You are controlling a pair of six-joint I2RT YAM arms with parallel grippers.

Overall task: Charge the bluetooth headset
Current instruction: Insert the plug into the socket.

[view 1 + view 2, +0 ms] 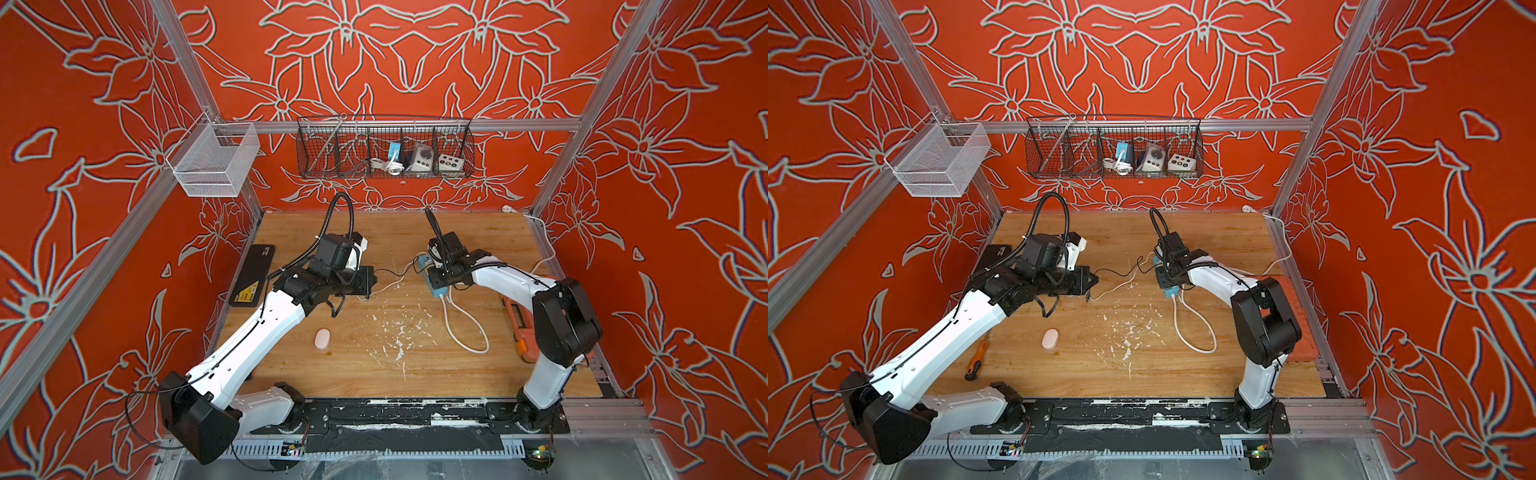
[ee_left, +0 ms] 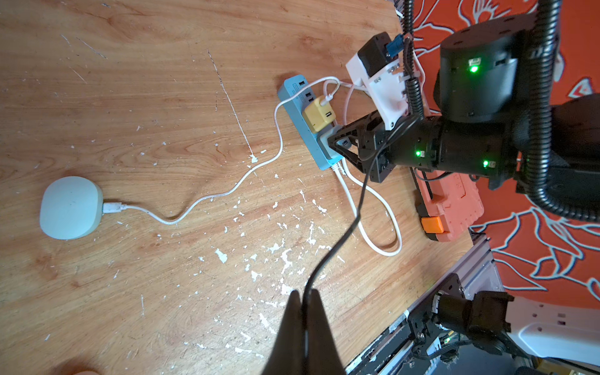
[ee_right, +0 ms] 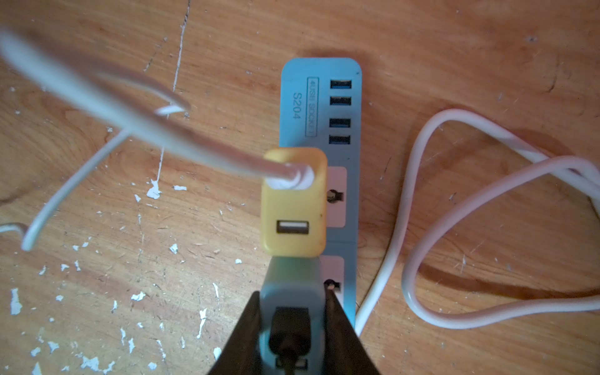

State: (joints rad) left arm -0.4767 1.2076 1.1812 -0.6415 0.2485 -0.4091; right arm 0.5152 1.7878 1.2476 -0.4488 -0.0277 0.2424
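robot lab cell: aluminium frame [image 1: 519, 125], printed walls [image 1: 415, 62].

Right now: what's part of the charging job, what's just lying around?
Job: black cable in left gripper; grey adapter in right gripper; blue power strip; white case, probably.
Lying about: orange tool case, screwdriver, black pad, black wire basket, white mesh basket.
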